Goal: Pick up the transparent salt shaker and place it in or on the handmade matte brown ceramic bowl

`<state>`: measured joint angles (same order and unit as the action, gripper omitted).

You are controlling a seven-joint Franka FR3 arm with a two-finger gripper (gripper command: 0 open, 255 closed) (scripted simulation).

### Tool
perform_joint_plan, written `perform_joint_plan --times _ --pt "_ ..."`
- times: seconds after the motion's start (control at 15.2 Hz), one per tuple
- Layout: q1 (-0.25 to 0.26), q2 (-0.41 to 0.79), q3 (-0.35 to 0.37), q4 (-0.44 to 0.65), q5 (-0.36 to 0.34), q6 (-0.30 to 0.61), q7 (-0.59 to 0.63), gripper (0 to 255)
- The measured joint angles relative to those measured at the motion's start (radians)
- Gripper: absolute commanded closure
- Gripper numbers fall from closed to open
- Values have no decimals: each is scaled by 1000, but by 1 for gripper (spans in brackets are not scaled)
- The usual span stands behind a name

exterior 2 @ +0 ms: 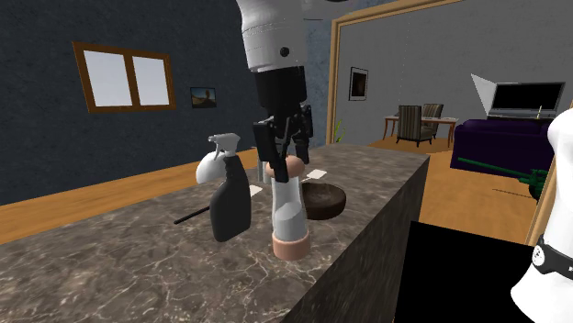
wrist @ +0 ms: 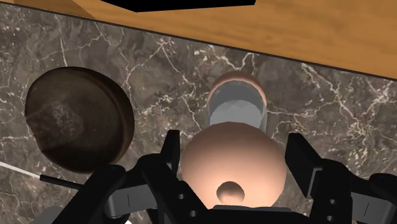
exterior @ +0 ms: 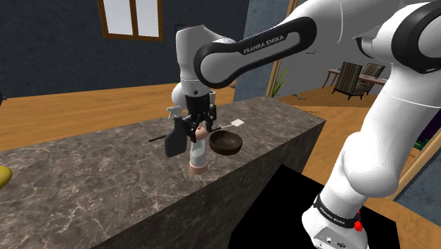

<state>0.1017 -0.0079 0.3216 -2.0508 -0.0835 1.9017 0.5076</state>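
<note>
The task is at its first step, I judge: nothing has been lifted and the bowl is empty.

Going left to right across the dark marbled worktop (exterior: 85, 184) as the shoulder view has it, there is a yellow thing (exterior: 3, 177) at the picture's edge, too cut off to name. Next comes a thin dark rod (exterior: 157, 139) lying flat, and a black spray bottle (exterior: 174, 141) with a pale trigger head. Just right of the bottle, near the worktop's near edge, stands the salt shaker (exterior: 199, 157), upright on its base, with a clear body and a pinkish cap and foot. Right of it and close by, but apart, sits the brown bowl (exterior: 226, 143), and beyond the bowl lies a white-headed spatula with a dark handle.

The gripper (exterior: 199, 126) is down over the shaker's rounded cap. In the wrist view its fingers (wrist: 304, 162) stand apart, one on each side of the cap, and I see a slight gap at the right one. So the jaws are spread and not clamped on it.

Done: the approach and the lining-up. Left: closing on the cap, lifting, carrying the shaker the short way right, and setting it in the bowl.

By count there is one shaker, one bowl, one spray bottle, one rod, one spatula and one yellow thing.
</note>
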Motion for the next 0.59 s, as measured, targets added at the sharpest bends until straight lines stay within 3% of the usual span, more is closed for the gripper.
perform_joint_plan --times 0.59 --pt "0 -29 -1 92 12 -118 -14 255"
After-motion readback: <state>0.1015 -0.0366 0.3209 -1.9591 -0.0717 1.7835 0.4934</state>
